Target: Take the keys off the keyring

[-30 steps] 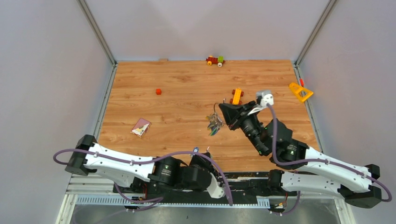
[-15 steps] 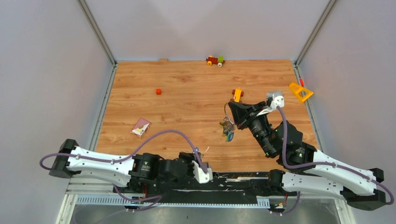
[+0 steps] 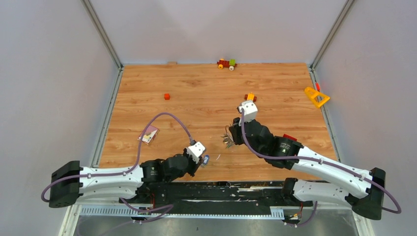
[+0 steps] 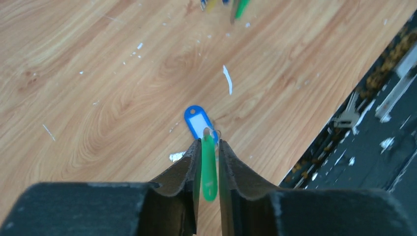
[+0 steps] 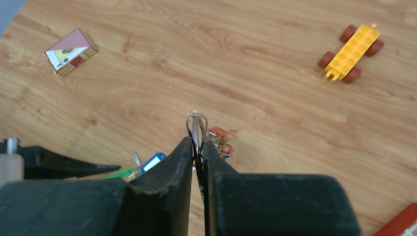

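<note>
Your right pincer (image 5: 197, 143) clamped the keyring (image 5: 196, 119), keys (image 5: 221, 140) bunched past its tips. Your left pincer (image 4: 210, 145) stood narrow around a green tag (image 4: 209, 169), grip uncertain; a blue tag (image 4: 197, 120) lay just ahead.

The wooden tabletop (image 3: 196, 83) has pale grey walls (image 3: 54, 73) on three sides. At its far edge stands a small toy train (image 3: 226, 64) of red and green bricks on wheels. A little red cube (image 3: 166, 96) lies alone toward the far left. Right of the middle sits a yellow wheeled brick (image 5: 352, 45), slanted, with brown-red wheels. An orange triangle (image 3: 316, 97) with a hole in it lies by the right edge. Toward the left lies a small block (image 5: 70, 51) with a reddish top and a printed picture on its side. White flecks and one curved white sliver (image 4: 227, 79) dot the wood near the front edge. The corner of a red piece (image 5: 403, 221) shows at the lower right of the right wrist view; what it is cannot be told.
</note>
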`<state>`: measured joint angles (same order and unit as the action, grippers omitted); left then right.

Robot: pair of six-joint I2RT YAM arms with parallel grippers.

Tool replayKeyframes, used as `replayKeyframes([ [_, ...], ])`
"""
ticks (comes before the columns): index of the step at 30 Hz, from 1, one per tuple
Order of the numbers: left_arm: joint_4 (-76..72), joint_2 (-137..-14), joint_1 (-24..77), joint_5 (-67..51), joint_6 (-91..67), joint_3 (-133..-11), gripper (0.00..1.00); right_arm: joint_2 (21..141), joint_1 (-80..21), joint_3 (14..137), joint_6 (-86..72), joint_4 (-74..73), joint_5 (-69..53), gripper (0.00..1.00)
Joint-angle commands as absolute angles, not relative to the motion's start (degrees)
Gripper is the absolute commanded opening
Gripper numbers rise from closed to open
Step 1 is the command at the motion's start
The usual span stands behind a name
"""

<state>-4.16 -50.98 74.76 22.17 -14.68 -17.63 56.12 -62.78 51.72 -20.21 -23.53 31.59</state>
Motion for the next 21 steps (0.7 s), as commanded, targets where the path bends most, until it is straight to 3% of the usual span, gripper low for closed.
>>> replayKeyframes([
  [1, -8.89, -46.68, 71.94, 24.78, -22.13, -17.45, 0.33, 55.46, -59.82, 49.44, -24.42, -20.27, 23.25, 0.0],
  [3, -7.79, -44.93, 70.84, 26.35, -23.67, -17.05, 0.46, 55.26, -57.94, 47.53, -25.67, -18.84, 19.98, 0.0],
  [11, 2.51, -42.59, 66.92, 34.43, -32.91, -19.01, 0.82, 57.37, -54.55, 45.8, -26.84, -18.16, 16.27, 0.0],
  [15, 8.71, -46.86, 62.24, 31.15, -33.22, -24.21, 0.92, 60.4, -51.42, 46.64, -27.58, -20.72, 17.12, 0.03],
  [18, 14.12, -53.34, 56.85, 26.02, -33.74, -28.89, 0.96, 62.25, -48.89, 46.67, -27.84, -23.04, 20.49, 0.12],
  [21, 18.27, -57.62, 53.43, 25.35, -35.31, -32.52, 0.99, 62.05, -46.93, 46.0, -26.76, -23.69, 22.6, 0.33],
])
